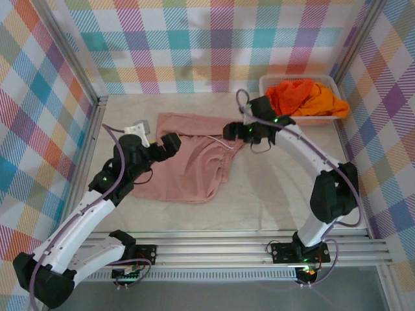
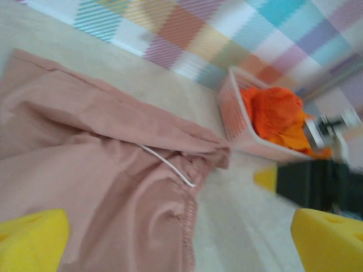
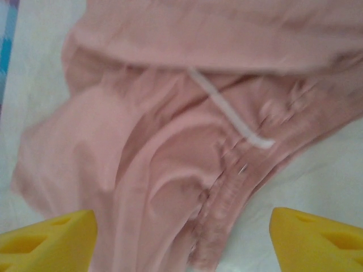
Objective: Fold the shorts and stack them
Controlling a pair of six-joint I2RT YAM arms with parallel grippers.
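Obs: pink shorts (image 1: 194,172) lie on the desk (image 1: 279,188), left of centre. They are spread but not yet neatly folded: the far edge laps over itself and the cloth is rumpled near the waist

Gathered waistband (image 3: 221,209) faces the right arm's side, with the white drawstring (image 3: 227,113) trailing across it. The leg ends point toward the left arm

Left fingers (image 1: 171,143): spread wide with nothing between them, poised at the left edge of the pink cloth. In the left wrist view both yellow tips stand apart, the cloth below and ahead of them

Right fingers (image 1: 229,132): likewise parted and empty, at the far right corner of the garment, just beside the drawstring

Key relation: the garment lies between the two sets of fingers. Its long axis, as I judge it, runs roughly left to right, from leg hems to waist. Each arm is nearer its own end, so neither has the advantage overall

Judgement: the next pinch suits two arms, the left taking the hem side and the right the waist side. The fold line would then run along that axis

Bright orange shorts (image 1: 295,94) and yellow-orange shorts (image 1: 326,103) sit heaped in the white basket (image 1: 269,81) at the far right corner. They are well apart from the pink pair and nearer the right arm. Both are unfolded, so most of the task is still outstanding
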